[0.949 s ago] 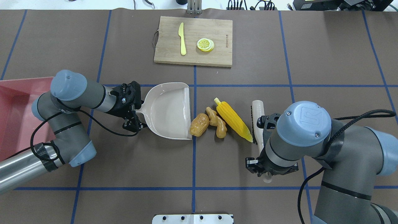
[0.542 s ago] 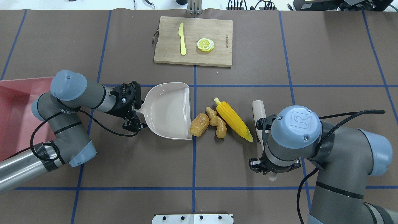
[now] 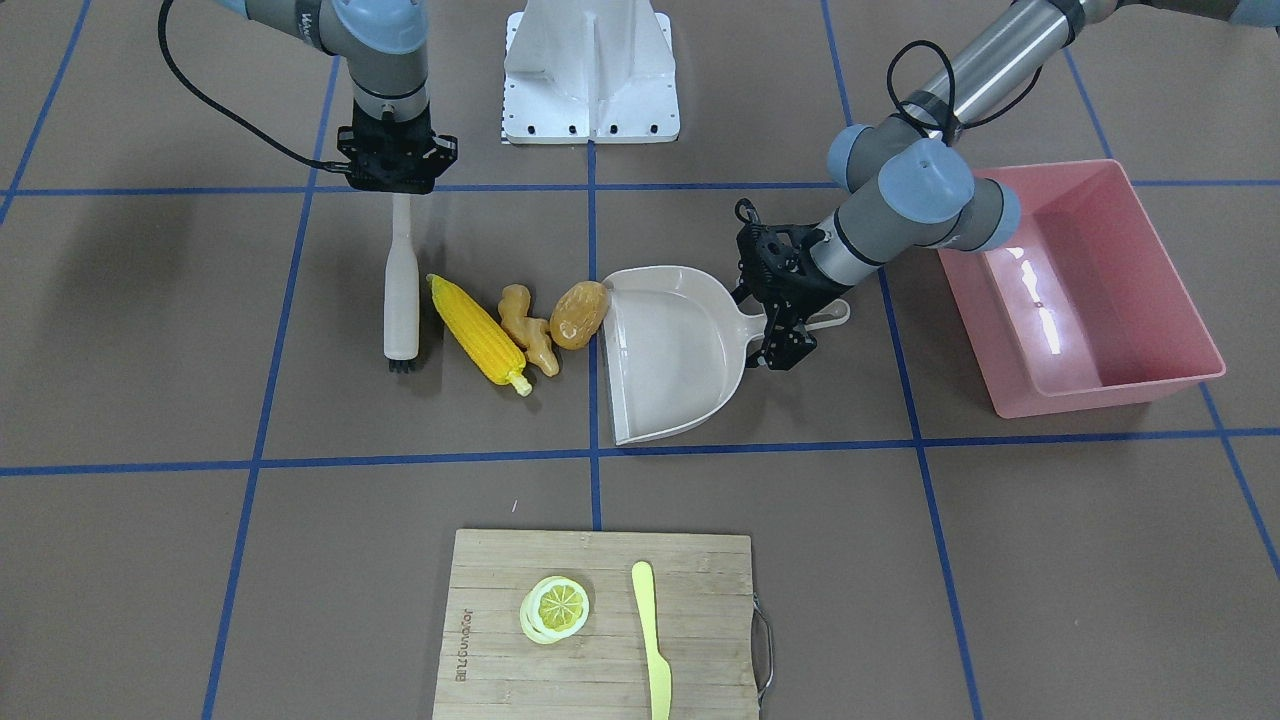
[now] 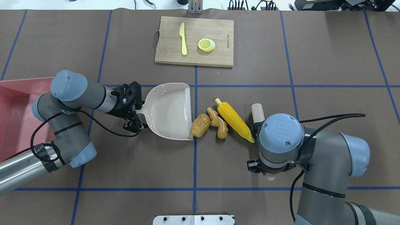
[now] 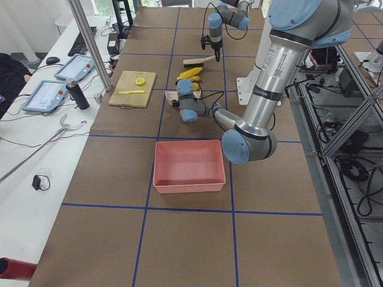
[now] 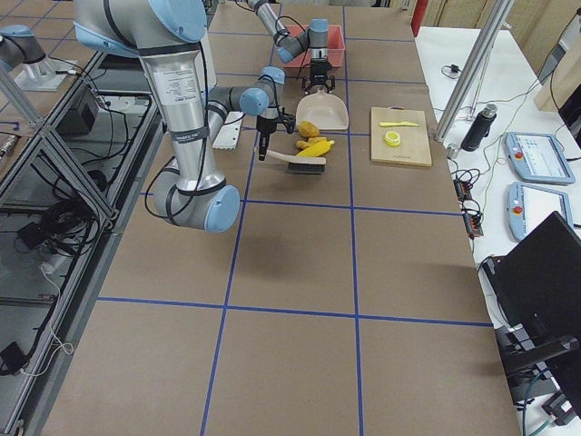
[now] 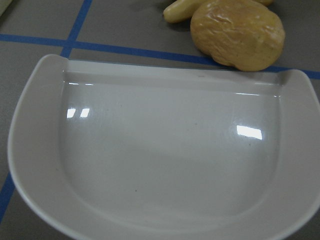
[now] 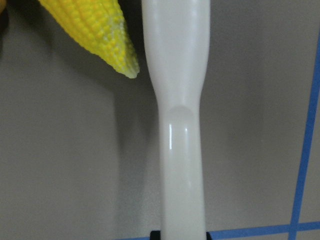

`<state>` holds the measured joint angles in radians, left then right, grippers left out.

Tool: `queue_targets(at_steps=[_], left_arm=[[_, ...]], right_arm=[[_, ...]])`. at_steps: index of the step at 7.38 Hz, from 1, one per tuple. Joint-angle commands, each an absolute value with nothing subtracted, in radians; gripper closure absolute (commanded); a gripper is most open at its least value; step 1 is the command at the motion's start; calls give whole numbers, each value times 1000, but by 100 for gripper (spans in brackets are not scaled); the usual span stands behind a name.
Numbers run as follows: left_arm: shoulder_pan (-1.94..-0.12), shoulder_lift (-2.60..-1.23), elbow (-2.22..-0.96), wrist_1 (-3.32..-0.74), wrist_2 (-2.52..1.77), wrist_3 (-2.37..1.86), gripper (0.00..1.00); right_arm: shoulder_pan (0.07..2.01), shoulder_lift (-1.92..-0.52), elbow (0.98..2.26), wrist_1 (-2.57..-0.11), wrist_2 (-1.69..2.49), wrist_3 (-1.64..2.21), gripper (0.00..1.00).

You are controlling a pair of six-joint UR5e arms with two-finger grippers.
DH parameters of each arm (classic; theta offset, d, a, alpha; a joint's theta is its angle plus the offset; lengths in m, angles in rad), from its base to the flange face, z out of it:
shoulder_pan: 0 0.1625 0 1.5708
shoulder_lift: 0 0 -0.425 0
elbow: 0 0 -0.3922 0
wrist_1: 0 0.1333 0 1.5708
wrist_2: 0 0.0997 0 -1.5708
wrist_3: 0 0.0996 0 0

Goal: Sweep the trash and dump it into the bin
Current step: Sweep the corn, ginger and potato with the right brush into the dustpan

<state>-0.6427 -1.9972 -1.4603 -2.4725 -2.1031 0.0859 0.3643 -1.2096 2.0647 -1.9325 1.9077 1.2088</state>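
Note:
The corn cob (image 4: 235, 121), the ginger root (image 4: 218, 122) and the potato (image 4: 200, 125) lie in a row on the table. The potato touches the lip of the beige dustpan (image 4: 168, 111). My left gripper (image 4: 132, 112) is shut on the dustpan's handle. My right gripper (image 3: 400, 185) is shut on the handle of a cream brush (image 3: 402, 290), which lies just beside the corn (image 3: 478, 336) on the side away from the dustpan. The right wrist view shows the brush handle (image 8: 180, 125) close to the corn's tip (image 8: 95, 30). The pink bin (image 3: 1080, 280) stands empty beyond my left arm.
A wooden cutting board (image 4: 194, 41) at the far middle holds a yellow knife (image 4: 182, 39) and a lemon slice (image 4: 206, 45). A white base plate (image 3: 592, 75) sits at the robot's edge. Blue tape lines cross the brown table.
My right arm has moved down, its gripper still holding the brush near the corn, and the brush has come down with it. The trash, the dustpan and the left arm have not moved.

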Motion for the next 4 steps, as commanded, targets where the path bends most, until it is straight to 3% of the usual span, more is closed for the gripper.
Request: queue_targets(at_steps=[1, 4], left_arm=[[-643, -1997, -1460, -2473, -2105, 86, 6], [-643, -1996, -1460, -2474, -2103, 86, 6]], right_arm=[[359, -1142, 1999, -1907, 1913, 1213, 100], [328, -1097, 1959, -1835, 1928, 1239, 100]])
